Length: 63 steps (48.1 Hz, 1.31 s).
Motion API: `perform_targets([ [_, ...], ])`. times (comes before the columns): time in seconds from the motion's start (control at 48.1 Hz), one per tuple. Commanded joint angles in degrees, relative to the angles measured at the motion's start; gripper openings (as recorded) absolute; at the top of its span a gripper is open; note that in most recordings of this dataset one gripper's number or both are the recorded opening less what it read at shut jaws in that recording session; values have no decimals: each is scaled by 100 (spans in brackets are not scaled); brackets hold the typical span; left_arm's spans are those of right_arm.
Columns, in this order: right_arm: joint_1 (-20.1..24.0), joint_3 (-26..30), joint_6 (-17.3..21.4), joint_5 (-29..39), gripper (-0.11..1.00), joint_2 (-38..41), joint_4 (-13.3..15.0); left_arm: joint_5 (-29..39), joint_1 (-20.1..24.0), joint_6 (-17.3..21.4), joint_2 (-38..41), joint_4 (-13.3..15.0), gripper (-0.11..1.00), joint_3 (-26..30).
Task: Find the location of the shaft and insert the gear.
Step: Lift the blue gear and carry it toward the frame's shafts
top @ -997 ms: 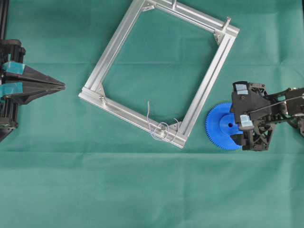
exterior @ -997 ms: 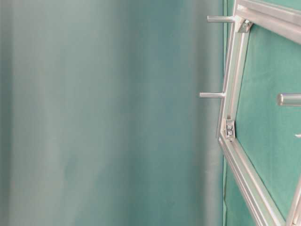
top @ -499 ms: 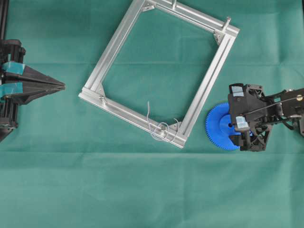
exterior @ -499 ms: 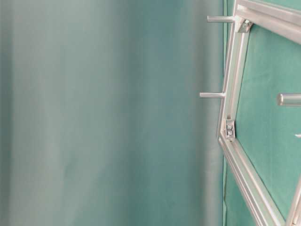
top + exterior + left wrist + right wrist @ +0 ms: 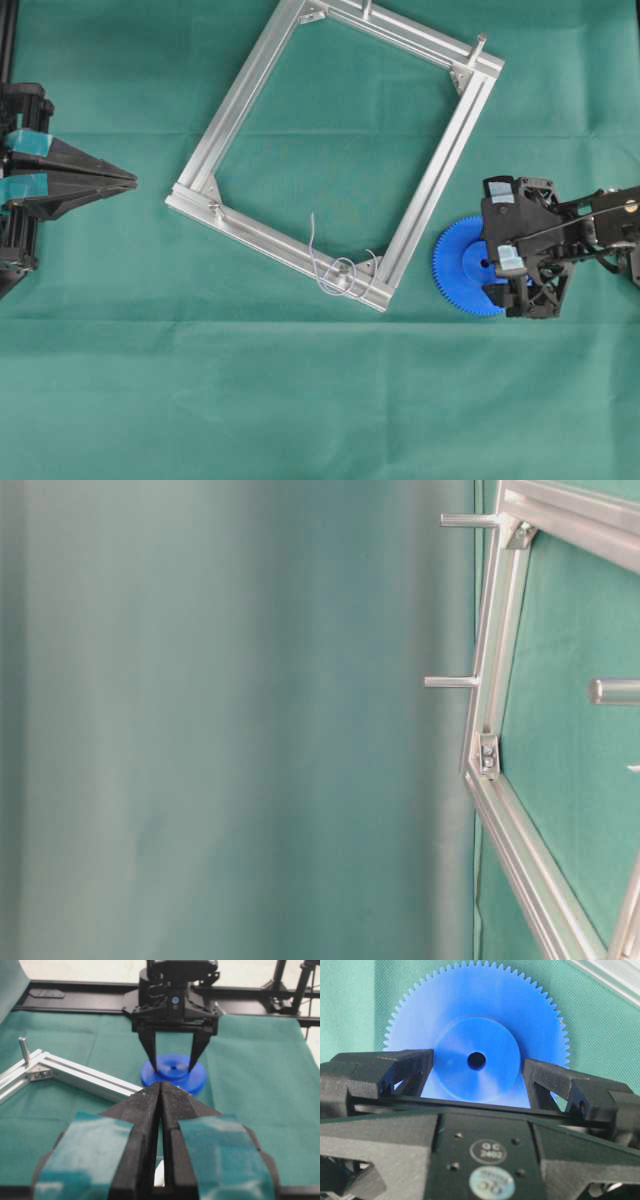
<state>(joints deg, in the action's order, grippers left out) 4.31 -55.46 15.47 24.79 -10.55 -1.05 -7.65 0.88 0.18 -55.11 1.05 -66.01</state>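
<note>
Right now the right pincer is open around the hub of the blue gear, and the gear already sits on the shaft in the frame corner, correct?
Not quite. The right pincer is open around the hub, but the overhead view shows the gear lying on the cloth outside the frame, apart from the shaft.

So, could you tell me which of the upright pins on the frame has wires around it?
The shaft at the frame's near corner; the far-side pegs stand bare.

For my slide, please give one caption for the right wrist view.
Open right gripper straddles the raised hub of the blue gear on green cloth.
</note>
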Motion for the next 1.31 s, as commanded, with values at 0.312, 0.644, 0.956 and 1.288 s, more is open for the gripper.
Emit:
perform_targets([
  [0.312,0,18,9,-53,81,-26,9,-35,18,-9,35,9,1,114],
  [0.644,9,35,9,-26,69,9,0,-35,18,-9,44,9,1,114],
  [0.956,9,70,9,-9,69,0,9,-35,18,-9,35,9,1,114],
  [1.288,9,554,9,896,69,-237,26,-35,18,-9,35,9,1,114],
])
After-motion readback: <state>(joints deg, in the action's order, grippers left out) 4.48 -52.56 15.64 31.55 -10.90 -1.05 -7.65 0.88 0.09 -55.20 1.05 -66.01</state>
